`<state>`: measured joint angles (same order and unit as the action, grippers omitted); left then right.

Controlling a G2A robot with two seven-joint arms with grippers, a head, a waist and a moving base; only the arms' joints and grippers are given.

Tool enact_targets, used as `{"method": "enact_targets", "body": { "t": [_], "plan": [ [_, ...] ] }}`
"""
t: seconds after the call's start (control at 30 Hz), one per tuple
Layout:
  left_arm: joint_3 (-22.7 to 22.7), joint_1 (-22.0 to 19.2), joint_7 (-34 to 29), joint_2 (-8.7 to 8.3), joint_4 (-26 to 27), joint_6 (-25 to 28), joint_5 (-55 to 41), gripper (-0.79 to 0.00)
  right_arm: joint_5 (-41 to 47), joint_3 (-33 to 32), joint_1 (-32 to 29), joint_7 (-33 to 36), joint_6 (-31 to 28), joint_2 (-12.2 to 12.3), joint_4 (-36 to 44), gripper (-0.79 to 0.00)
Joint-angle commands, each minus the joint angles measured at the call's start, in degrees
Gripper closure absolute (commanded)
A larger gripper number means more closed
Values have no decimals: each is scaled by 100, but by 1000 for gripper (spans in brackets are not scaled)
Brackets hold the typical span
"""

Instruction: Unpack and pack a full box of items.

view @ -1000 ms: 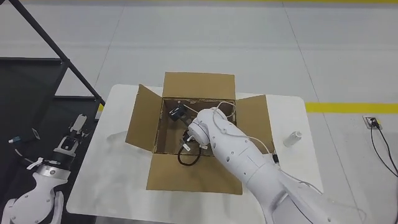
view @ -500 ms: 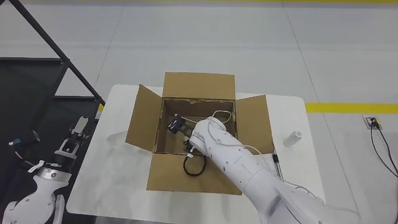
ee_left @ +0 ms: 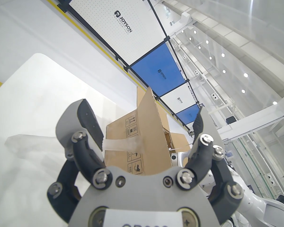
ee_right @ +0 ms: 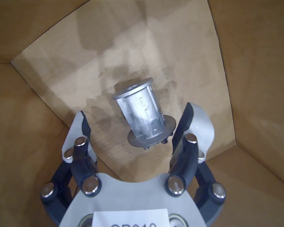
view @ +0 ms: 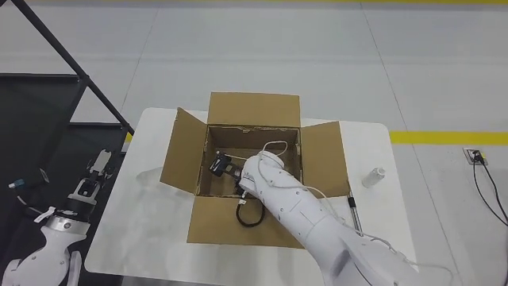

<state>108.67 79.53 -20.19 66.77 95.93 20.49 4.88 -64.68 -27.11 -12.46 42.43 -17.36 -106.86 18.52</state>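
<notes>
An open cardboard box (view: 244,222) stands in the middle of the white table (view: 159,230), all flaps folded outward. My right gripper (view: 217,164) is down inside it by the front wall. On the box floor (ee_right: 137,48) lies a silver cylindrical part (ee_right: 142,112) with a wide flange, tilted on its side. The right gripper (ee_right: 137,116) hovers open just above it, one finger on either side and neither touching. My left gripper (view: 91,176) is off the table's left edge, open and holding nothing. Over its fingers (ee_left: 90,119) the left wrist view shows the box (ee_left: 137,140) from outside.
A small pale bottle (view: 373,176) stands on the table right of the box. A thin dark stick (view: 355,210) lies near it. A clear plastic sheet (ee_left: 30,147) lies on the table's left part. A black frame (view: 87,79) stands left of the table.
The right gripper has sunk lower inside the box. The left arm has barely shifted.
</notes>
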Motion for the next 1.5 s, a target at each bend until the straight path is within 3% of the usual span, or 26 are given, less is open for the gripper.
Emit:
{"method": "enact_targets", "body": {
  "t": [0.0, 0.07, 0.13, 0.23, 0.3, 0.57, 0.77, 0.8, 0.93, 1.17, 1.33, 1.47],
  "plan": [
    [-2, 3, 11, -5, 7, -1, 7, -785, -31, 13, 37, 61, -17, -43, -93, -576],
    [-8, 7, 23, -9, 5, 5, 5, -785, -14, 1, 69, 79, -37, -84, -160, -520],
    [-14, 9, 30, -13, 6, 5, 4, -785, 13, -13, 117, 203, -103, -119, -240, -591],
    [-29, 4, 49, -19, 5, -3, 21, -785, 81, -51, 189, 341, -241, -161, -321, -628],
    [-46, -4, 63, -22, 4, -9, 26, -785, 139, -85, 240, 403, -350, -179, -377, -711],
    [-103, -25, 80, -37, 14, -18, 50, -785, 11, -68, 255, 151, -288, -256, -404, -717],
    [-72, -21, 125, -51, -27, -27, 31, -785, -151, 0, 187, -114, -377, -343, -470, -616],
    [-62, -20, 136, -53, -37, -31, 26, -785, -169, 9, 179, -144, -416, -357, -501, -545],
    [-18, -15, 183, -62, -70, -51, 10, -785, -190, 9, 190, -224, -506, -406, -620, -394],
    [-4, -4, 214, -75, -85, -60, -19, -785, -188, -14, 270, -52, -572, -476, -767, -372],
    [-23, -9, 231, -81, -74, -63, -35, -785, -102, -88, 386, 118, -514, -483, -914, -228],
    [-47, -11, 236, -87, -67, -69, -29, -785, -21, -152, 523, 375, -681, -452, -1042, -237]
  ]
}}
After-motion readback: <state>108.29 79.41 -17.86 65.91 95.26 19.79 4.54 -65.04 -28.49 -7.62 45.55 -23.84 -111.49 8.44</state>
